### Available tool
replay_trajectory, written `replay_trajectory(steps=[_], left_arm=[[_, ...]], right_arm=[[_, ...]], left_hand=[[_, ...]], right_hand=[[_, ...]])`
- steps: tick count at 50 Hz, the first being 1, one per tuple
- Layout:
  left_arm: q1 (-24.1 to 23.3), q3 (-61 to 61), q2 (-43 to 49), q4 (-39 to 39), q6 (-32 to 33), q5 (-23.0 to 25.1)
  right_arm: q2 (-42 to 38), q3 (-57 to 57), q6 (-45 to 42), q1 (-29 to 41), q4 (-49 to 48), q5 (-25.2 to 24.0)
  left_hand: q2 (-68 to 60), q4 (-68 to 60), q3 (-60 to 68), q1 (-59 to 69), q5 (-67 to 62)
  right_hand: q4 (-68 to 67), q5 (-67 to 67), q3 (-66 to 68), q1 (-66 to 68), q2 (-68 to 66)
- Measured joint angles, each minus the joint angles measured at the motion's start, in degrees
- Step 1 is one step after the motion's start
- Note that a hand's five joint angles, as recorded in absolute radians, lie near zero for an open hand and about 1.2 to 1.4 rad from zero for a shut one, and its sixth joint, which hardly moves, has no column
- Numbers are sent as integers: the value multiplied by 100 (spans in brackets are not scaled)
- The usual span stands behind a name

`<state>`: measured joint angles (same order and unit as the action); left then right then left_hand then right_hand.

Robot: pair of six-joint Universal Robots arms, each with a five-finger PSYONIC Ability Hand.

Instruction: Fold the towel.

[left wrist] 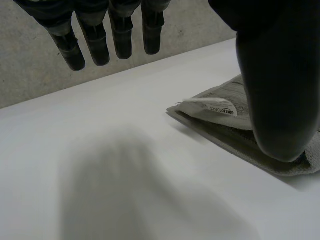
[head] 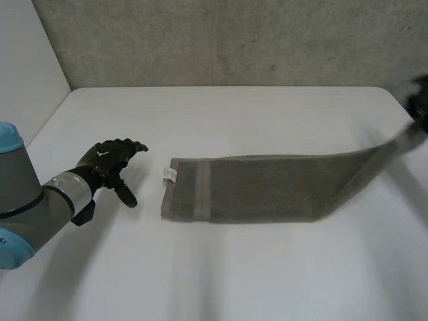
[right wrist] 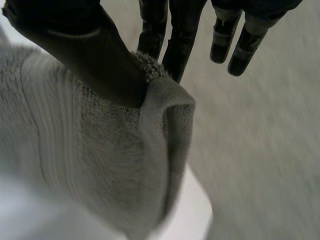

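My right hand (head: 420,100), at the right edge of the frame in the head view, is grasping one end of the long grey terry towel (head: 267,187). In its wrist view the cloth (right wrist: 100,160) sits bunched btwn thumb and fingers. The rest of the towel lies as a narrow strip across mid-frame on the white table (head: 234,274), and only its right end slopes up off the surface to that hand. I judge it's held high so the end can travel over toward the left end w/o dragging.

My left hand (head: 110,160), centre-left of the frame, is released: fingers (left wrist: 95,42) relaxed, nothing in them. It hovers palm-down just beside the towel's left end, near the small white label (head: 169,174), not touching. It's prob. placed there to pin that end. The forearm comes in from the lower left.
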<state>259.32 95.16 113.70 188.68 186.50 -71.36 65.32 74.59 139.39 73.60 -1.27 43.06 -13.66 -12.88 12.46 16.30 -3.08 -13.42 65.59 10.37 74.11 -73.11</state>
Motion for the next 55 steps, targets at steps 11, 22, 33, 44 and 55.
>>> replay_trajectory(steps=[11, 22, 33, 44, 55], left_arm=[[8, 32, -52, 3, -15, -5], [22, 80, -59, 71, -18, -9], [22, 122, -52, 83, -17, -5], [-93, 2, -51, 81, -26, 6], [-753, -155, 29, 80, -74, -13]], right_arm=[[-279, -674, 585, 2680, -220, 199], [-1889, -1577, 568, 4973, -851, 953], [-2480, -1518, 571, 5512, -900, 1072], [-1512, -635, 769, 5129, -678, 1784], [-449, 854, 1931, 3813, -276, 2092]], left_hand=[[0, 0, 0, 0, 0], [0, 0, 0, 0, 0], [0, 0, 0, 0, 0], [1, 0, 0, 0, 0], [6, 0, 0, 0, 0]], right_hand=[[0, 0, 0, 2, -53], [0, 1, 0, 3, -53], [0, -3778, 0, -3612, 3495], [0, -6206, 0, -5987, 5866], [0, -6206, 0, -5987, 5868]])
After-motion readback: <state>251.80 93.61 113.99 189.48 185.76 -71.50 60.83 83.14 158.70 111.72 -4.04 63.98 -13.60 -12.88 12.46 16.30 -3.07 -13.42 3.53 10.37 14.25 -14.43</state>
